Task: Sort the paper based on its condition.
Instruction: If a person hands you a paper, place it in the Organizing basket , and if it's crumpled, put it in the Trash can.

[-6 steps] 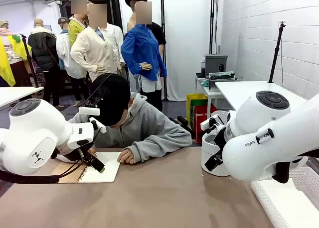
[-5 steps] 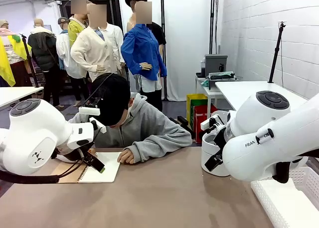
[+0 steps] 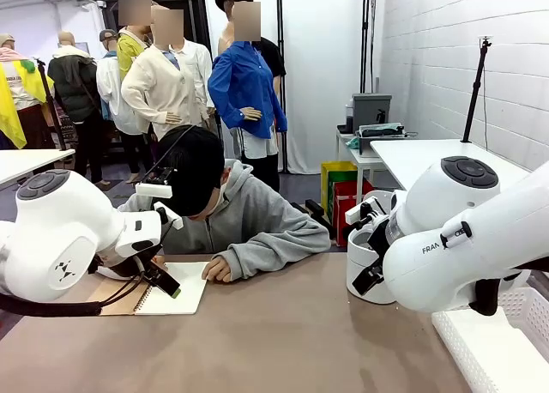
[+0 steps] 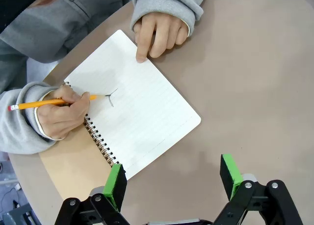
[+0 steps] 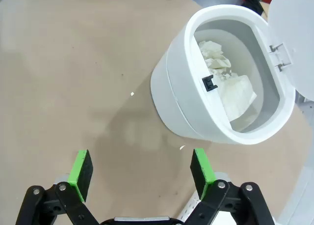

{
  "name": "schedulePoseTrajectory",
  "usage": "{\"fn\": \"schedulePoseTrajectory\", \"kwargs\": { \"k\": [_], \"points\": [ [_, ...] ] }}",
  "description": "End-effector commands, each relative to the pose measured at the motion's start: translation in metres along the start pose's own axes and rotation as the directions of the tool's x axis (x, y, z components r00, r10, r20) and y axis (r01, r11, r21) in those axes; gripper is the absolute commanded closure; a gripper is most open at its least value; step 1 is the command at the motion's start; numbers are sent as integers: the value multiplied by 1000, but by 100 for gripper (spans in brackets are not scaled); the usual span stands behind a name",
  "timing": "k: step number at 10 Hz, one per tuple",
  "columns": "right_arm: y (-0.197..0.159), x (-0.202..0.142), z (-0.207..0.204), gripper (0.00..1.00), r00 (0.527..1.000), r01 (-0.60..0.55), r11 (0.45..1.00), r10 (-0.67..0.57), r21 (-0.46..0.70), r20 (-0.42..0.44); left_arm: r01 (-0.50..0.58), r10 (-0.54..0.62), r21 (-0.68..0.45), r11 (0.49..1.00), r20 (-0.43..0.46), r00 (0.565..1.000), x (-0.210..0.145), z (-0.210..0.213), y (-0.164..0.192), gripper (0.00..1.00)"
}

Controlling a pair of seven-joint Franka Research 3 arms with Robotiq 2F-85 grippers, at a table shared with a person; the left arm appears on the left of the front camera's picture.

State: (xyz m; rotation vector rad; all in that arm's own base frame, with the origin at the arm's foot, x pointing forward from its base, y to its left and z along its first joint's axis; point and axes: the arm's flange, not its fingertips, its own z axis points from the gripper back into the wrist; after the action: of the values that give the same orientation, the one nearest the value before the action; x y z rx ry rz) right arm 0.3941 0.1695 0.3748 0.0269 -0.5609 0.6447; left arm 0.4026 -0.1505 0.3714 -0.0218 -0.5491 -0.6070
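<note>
Looks partway done, at a guess. Inside the round white bin (image 5: 171,102) at the far right of the table (image 3: 283,341), with the hinged lid (image 5: 294,43) thrown back: crumpled white paper (image 5: 223,77), more than one wad, so some of the spoiled sheets already sorted. Nearer on the right, the white lattice basket (image 3: 459,354), presumably meant for smooth sheets; cannot tell about its contents, with too little of the inside on view. For the right gripper (image 5: 141,172): jaws wide apart, nothing between the green pads, poised above bare table just beside the bin. For the left gripper (image 4: 172,178): likewise spread wide and empty, hovering by the near corner of the spiral-bound notebook (image 4: 142,112) at the far left. On that notebook, the person's hand (image 4: 61,114) with a yellow pencil (image 4: 49,103), drawing a small mark on the top white page, and the other hand (image 4: 159,31) pressing a fingertip on the page's far edge. No loose sheet out on the open table for either arm to take. Left to do, most likely: wait for the page to come off the notebook, judge it flat or crumpled, then carry it to basket or bin accordingly. Hard to say how many more sheets to expect.
</note>
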Motion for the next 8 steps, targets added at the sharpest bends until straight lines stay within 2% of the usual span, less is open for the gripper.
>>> {"fn": "schedulePoseTrajectory", "kwargs": {
  "k": [1, 8],
  "points": [
    [0, 0, 0, 0, 1000, 0, 1000, 0, 0, 0, -1, 1, 0, 1000, 0, 1000, 0, 0, 0, 0],
    [0, 0, 0, 0, 1000, 0, 1000, 0, 0, 0, -1, 1, 0, 1000, 0, 1000, 0, 0, 0, 0]
  ]
}}
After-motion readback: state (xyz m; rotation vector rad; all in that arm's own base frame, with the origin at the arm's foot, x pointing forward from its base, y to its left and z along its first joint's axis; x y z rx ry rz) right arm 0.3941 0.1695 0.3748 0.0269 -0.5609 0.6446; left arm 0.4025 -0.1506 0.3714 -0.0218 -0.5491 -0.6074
